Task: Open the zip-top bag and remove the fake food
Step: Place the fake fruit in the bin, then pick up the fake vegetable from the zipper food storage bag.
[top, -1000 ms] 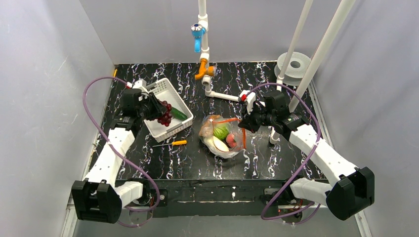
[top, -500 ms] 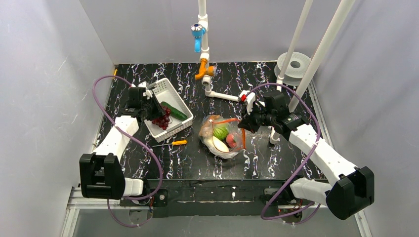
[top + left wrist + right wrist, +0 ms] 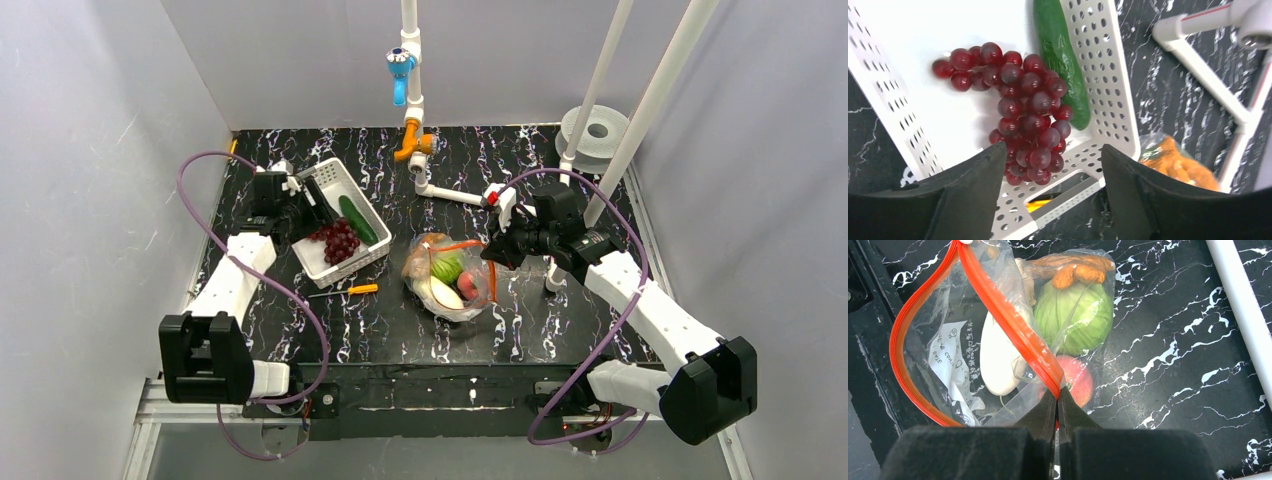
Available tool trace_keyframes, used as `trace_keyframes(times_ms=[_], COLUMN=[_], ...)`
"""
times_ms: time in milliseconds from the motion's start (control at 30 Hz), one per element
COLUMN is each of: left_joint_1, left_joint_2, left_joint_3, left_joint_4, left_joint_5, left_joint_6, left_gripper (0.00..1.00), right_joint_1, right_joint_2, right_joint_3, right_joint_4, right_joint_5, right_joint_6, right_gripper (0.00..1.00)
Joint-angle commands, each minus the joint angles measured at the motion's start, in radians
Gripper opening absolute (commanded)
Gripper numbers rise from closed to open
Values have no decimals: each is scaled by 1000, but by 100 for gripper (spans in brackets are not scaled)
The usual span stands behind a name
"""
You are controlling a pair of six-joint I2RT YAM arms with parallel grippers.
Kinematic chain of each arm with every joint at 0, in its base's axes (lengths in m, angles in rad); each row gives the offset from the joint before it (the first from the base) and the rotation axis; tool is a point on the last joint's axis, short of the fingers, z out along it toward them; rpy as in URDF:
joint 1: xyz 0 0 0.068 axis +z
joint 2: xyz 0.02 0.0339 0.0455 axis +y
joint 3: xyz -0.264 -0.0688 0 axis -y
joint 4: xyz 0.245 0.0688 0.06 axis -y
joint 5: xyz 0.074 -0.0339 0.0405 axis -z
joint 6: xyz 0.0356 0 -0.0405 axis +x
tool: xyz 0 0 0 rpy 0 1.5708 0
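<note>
Black desk [image 3: 545, 325]: basket [image 3: 330, 176] holds grapes [image 3: 1025, 117] and cucumber [image 3: 1060, 55] under the left tool [image 3: 1053, 156], jaws apart. Farther right, the right tool [image 3: 1057, 401] is clamped on the zip-top bag [image 3: 943, 357].

Top cam overlooks table [image 3: 400, 330]; wrist cams close; both prob share bag [image 3: 943, 355].

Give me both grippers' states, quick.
Left gripper: open, holding nothing; the grape bunch lies in the white basket beneath it.
Right gripper: shut on the zip-top bag at its orange zip strip.
</note>
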Motion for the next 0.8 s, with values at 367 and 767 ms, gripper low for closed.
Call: trace_keyframes(times_ms=[367, 767], left_joint_1=[34, 34], left_joint_2=[-269, -427], left_joint_3=[-39, -180], left_joint_4=[65, 148], left_joint_5=[157, 316], left_joint_6=[-92, -292], left_gripper=[98, 98], right_joint_1=[-9, -9], right_joint_2=[-6, -15], right_joint_3=[5, 3], right_joint_4=[1, -12], right_joint_5=[-67, -99], right_joint_6=[-17, -35], right_gripper=[1, 1])
